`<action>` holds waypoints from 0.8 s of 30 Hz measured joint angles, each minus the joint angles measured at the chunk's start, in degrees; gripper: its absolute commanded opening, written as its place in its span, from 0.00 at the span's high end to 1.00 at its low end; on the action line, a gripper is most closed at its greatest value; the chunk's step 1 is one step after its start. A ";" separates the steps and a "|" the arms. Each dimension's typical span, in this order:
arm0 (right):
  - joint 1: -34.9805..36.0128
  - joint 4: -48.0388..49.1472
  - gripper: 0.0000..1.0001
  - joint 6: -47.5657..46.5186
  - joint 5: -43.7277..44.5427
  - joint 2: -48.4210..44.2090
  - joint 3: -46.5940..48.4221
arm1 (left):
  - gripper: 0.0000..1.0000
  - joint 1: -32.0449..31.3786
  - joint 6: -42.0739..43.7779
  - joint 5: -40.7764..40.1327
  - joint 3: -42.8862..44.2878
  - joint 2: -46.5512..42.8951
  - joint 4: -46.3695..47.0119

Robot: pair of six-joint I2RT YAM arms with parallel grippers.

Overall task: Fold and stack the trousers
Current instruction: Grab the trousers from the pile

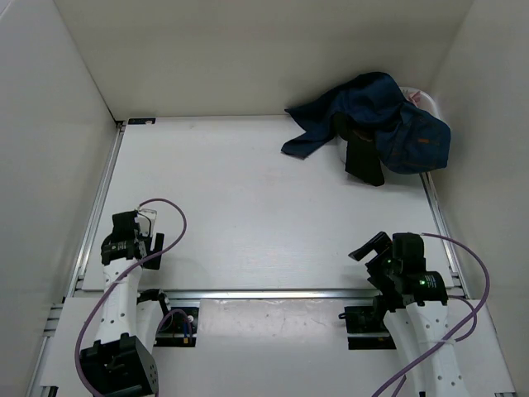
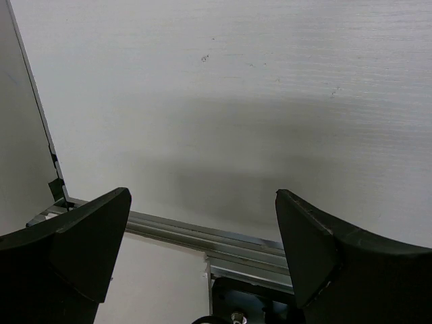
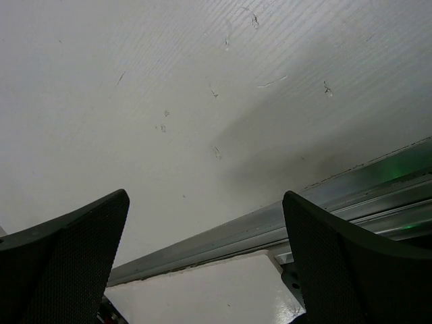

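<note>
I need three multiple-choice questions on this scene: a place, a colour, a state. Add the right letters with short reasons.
1. Where on the table are the trousers?
A. near left corner
B. far right corner
C. centre
2. Their colour?
A. red
B. dark blue
C. yellow
3. The left gripper is:
A. open, empty
B. shut on the trousers
C. shut on a cup
1 B: the heap lies far right. 2 B: the denim looks dark blue. 3 A: its fingers stand apart, nothing between.

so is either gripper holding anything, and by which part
Nothing is held. The left gripper and right gripper are open and empty; the jeans lie untouched.
</note>
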 measured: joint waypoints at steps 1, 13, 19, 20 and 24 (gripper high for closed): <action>0.00 0.02 0.01 -0.04 -0.02 0.04 0.00 | 0.00 0.00 0.00 -0.02 0.00 0.00 0.00; 0.00 0.87 0.01 -16.02 6.19 21.29 25.97 | 0.00 0.02 4.87 1.86 6.84 1.44 -1.79; 0.00 4.70 0.01 -29.14 18.08 49.53 62.31 | 0.00 0.02 10.69 4.87 27.61 9.49 -0.31; -0.04 6.21 0.01 -30.62 19.71 54.47 67.45 | 0.00 0.02 11.10 5.20 31.06 11.28 -0.15; -0.90 10.23 0.01 -34.82 24.20 73.02 83.43 | 0.00 0.11 11.28 6.71 41.07 18.32 1.31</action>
